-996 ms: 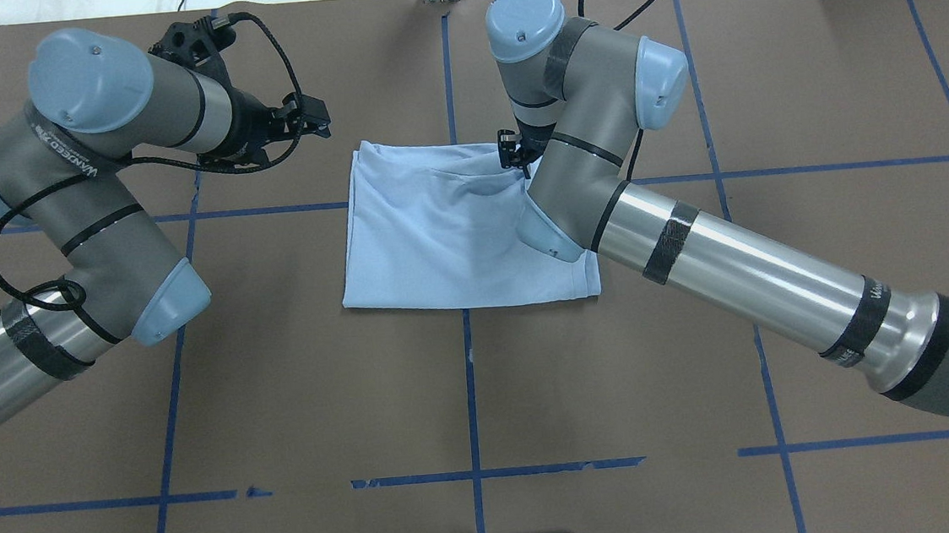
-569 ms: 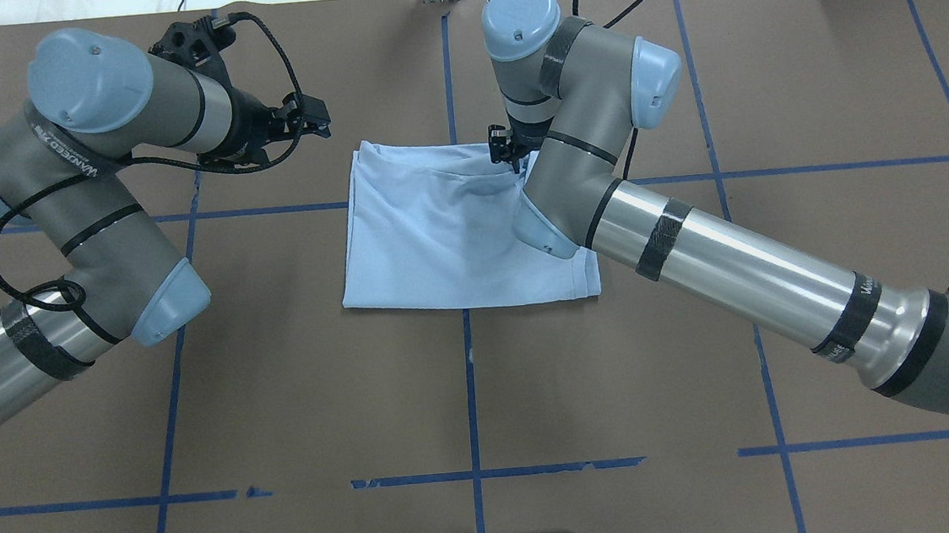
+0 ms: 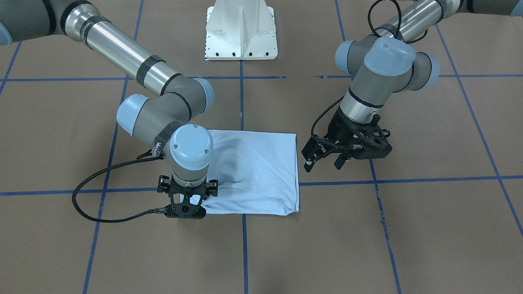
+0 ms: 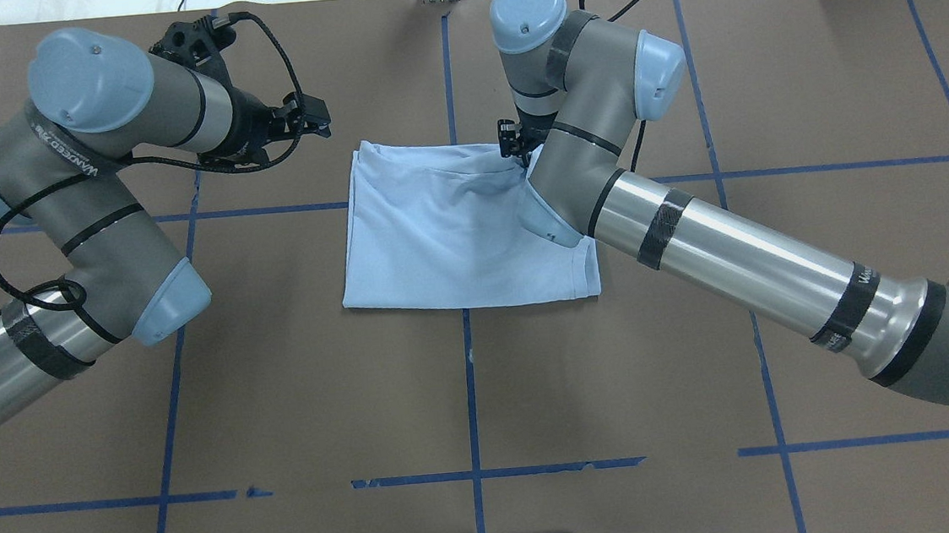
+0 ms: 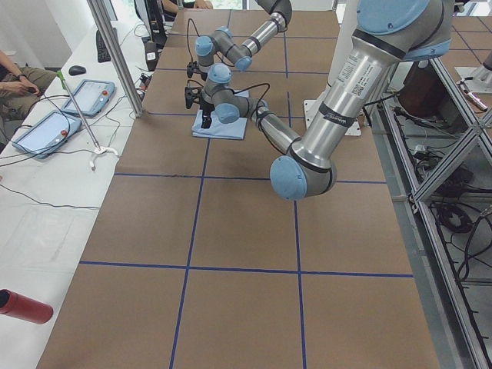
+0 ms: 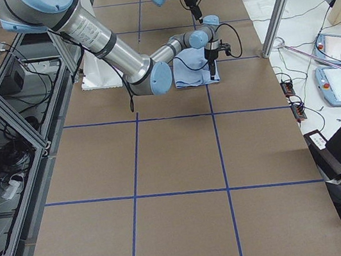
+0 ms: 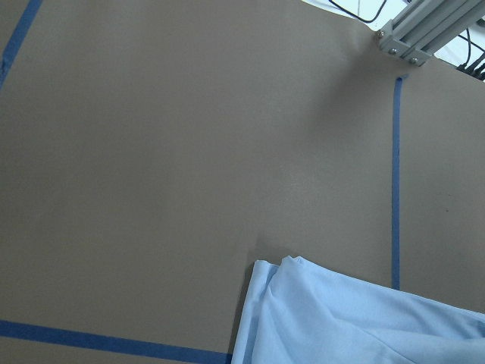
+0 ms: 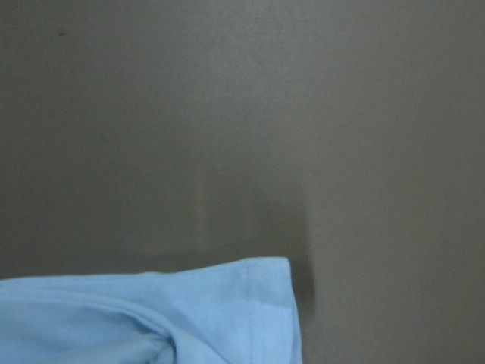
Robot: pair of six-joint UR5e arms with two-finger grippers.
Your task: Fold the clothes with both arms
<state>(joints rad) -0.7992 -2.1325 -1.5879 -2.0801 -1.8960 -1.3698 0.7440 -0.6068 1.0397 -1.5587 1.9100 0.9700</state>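
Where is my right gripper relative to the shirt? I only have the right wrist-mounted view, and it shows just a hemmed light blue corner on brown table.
Observer: Your right gripper points straight down at the folded T-shirt's corner farthest from the robot, on its right side. I cannot tell whether it grips the fabric.
Operator: And the left one?
Observer: The left gripper is open, beside the T-shirt's edge on the robot's left. It is off the fabric and holds nothing.
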